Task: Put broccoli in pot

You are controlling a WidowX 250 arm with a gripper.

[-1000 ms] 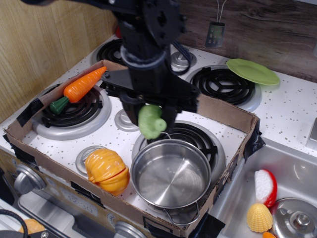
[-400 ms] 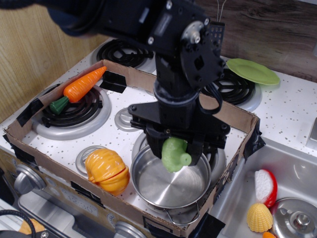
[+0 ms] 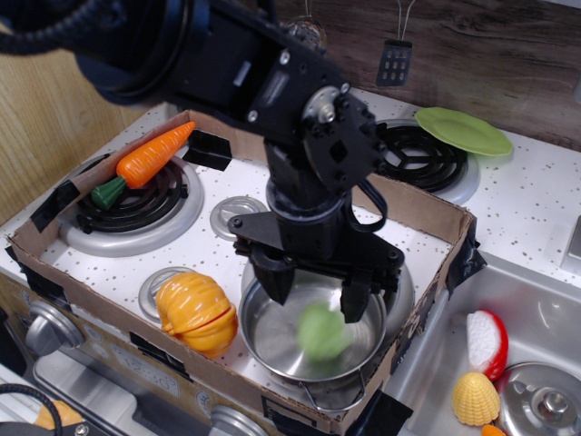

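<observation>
The pale-green broccoli (image 3: pixel 320 333) is blurred inside the shiny steel pot (image 3: pixel 263 341), free of the fingers, near the pot's middle right. The pot stands on the front right burner inside the cardboard tray. My black gripper (image 3: pixel 316 292) hangs directly over the pot, jaws spread wide apart and empty, with one fingertip (image 3: pixel 278 286) at the pot's left rim and the other over its right side. The arm hides the back part of the pot.
A carrot (image 3: pixel 150 156) lies on the front left burner. An orange pumpkin toy (image 3: pixel 194 312) sits left of the pot. The cardboard tray wall (image 3: pixel 427 211) surrounds the stove top. A lime-green plate (image 3: pixel 463 131) rests at the back right. Toys and a steel lid (image 3: pixel 538 402) lie in the sink.
My gripper carried the broccoli rightward over the pot, then opened. The broccoli has left the fingers and dropped into the pot.
</observation>
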